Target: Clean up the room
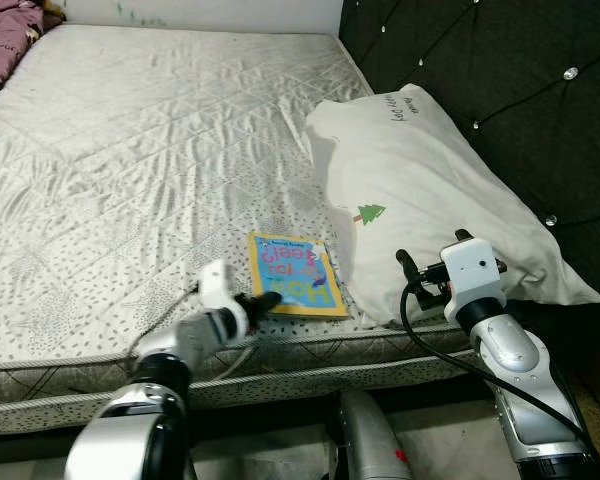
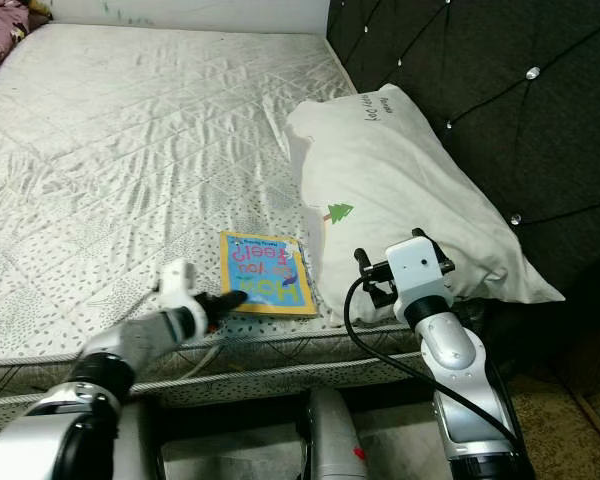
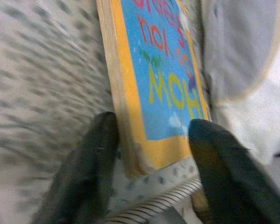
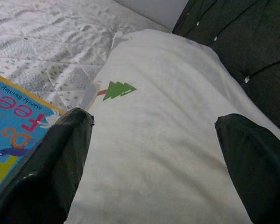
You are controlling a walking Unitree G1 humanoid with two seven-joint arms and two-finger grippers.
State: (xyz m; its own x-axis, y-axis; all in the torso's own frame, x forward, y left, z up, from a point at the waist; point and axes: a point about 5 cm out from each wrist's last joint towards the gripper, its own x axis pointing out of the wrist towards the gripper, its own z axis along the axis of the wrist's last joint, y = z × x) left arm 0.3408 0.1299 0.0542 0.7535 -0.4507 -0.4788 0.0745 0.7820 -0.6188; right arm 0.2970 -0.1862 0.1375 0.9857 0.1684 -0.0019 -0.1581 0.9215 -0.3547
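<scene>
A children's board book (image 1: 294, 274) lies flat, cover up, on the bed (image 1: 130, 150), close to the near mattress edge and just beside the near corner of the white pillow (image 1: 420, 190), which leans against the dark tufted headboard (image 1: 540, 90). The cover is blue with a yellow border and large coloured letters.

The left pincer (image 1: 263, 301) is at the book's near corner. In the left wrist view its two black fingers (image 3: 84, 172) stand apart, one on either side of that corner, one alongside the thick page edge and the other over the near end; whether they touch the book cannot be told, and nothing is gripped. The right pincer (image 4: 149, 163) hovers spread wide over the pillow's near end, holding nothing.

Handling, as judged from appearance: the book looks thick-paged, stiff and light, so it should not flex or droop when lifted by one corner. Its glossy cover may be slippery, and because it lies flush on a soft quilted mattress a finger must get under an edge. The near corner and page edge seem the best hold, since they sit clear of the pillow. The pillow is soft and bulky and will give under any grip.

A purple cloth (image 1: 5, 35) lies at the far left corner of the bed.
</scene>
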